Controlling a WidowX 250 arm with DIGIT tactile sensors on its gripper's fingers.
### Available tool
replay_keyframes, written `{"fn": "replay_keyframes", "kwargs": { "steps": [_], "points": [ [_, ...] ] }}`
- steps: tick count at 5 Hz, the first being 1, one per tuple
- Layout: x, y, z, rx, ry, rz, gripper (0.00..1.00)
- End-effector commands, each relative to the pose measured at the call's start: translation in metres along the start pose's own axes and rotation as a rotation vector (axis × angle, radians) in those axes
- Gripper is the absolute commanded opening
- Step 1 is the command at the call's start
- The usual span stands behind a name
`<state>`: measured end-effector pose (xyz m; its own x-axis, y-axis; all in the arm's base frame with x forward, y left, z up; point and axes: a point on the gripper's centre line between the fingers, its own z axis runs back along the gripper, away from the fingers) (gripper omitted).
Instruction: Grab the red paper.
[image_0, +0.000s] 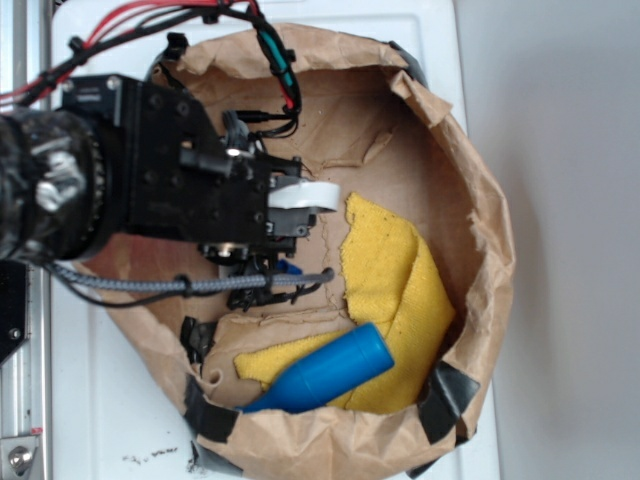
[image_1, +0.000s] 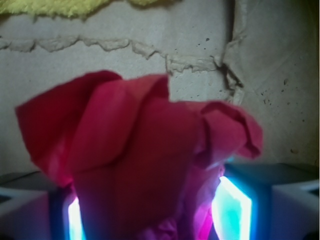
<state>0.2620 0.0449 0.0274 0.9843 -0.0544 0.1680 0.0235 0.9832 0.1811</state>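
The red paper (image_1: 135, 150) is a crumpled wad that fills the middle of the wrist view. It sits between the two glowing finger pads (image_1: 232, 210) of my gripper (image_1: 150, 212), which is shut on its lower part. Its folds stick out past the fingertips over the brown bag floor. In the exterior view my gripper (image_0: 290, 235) hangs inside the paper bag at its left side, and the arm hides the red paper there.
A brown paper bag (image_0: 480, 200) with raised, taped walls surrounds the gripper. A yellow cloth (image_0: 400, 290) lies on the bag floor to the right. A blue cylinder (image_0: 330, 370) rests on the cloth near the front wall. Cables run over the back rim.
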Motion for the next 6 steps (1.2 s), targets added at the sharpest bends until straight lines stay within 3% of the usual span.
{"fn": "replay_keyframes", "kwargs": {
  "steps": [1,2,5,6],
  "points": [
    [0.012,-0.001,0.042,-0.084,-0.041,-0.001,0.0],
    [0.016,0.002,0.09,-0.182,-0.036,0.019,0.0],
    [0.05,-0.01,0.165,-0.31,-0.035,0.072,0.0],
    [0.053,-0.013,0.17,-0.307,-0.036,0.09,0.0]
  ]
}}
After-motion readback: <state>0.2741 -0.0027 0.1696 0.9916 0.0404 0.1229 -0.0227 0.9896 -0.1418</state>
